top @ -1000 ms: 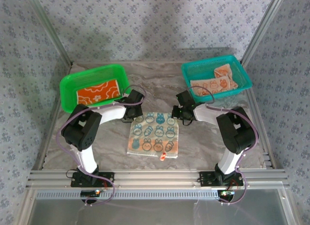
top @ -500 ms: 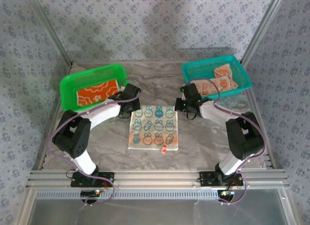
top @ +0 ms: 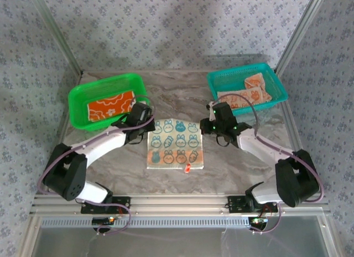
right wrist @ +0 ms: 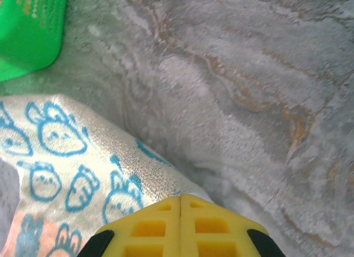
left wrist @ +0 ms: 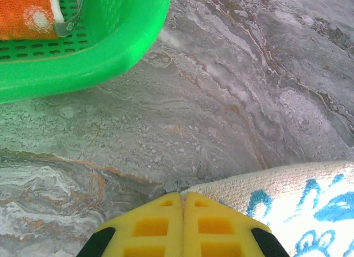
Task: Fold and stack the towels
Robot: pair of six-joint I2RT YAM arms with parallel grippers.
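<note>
top: pale teal bunny-print cloth towel [top: 175, 144], back edge lifted | wrists: we see left fingers [left wrist: 178, 204], right fingers [right wrist: 177, 206] pressed together, pinching its corners

We log a grey marbled table [top: 177, 93] — three things lie directly on it. Green basket [top: 78, 110] far left, teal basket [top: 213, 84] far right. Between them and nearer us — a bunny-print towel [top: 175, 145], back edge lifted.

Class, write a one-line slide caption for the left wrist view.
Left gripper, shut, pinches a corner of the bunny towel on the marble table, near the green basket.
</note>
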